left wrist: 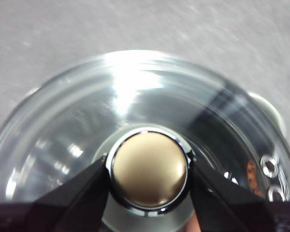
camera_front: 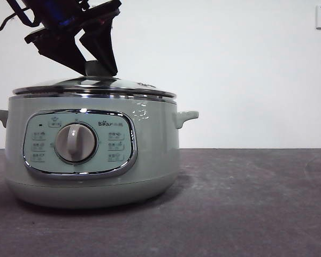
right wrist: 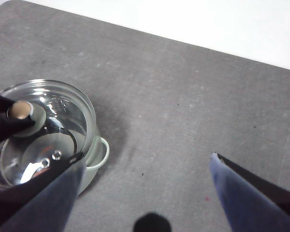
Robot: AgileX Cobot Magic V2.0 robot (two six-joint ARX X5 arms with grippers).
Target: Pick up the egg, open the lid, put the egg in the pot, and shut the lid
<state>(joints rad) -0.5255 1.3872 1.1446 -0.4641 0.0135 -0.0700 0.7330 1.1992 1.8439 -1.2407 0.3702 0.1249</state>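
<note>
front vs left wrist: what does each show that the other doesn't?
Front only: the pot's control panel and dial, with the lid seated on its rim. Left wrist only: the knob's top and something orange seen through the glass. Both: the left gripper with a jaw on each side of the knob.

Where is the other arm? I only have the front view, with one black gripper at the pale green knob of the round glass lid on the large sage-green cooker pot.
Observer: The right gripper hangs over the grey table, beside the pot.
Operator: Holding anything?
Observer: No, its jaws are wide open with nothing between them.
Operator: And the grip on the lid?
Observer: That is the left gripper; its jaws press the knob of the lid from both sides.
</note>
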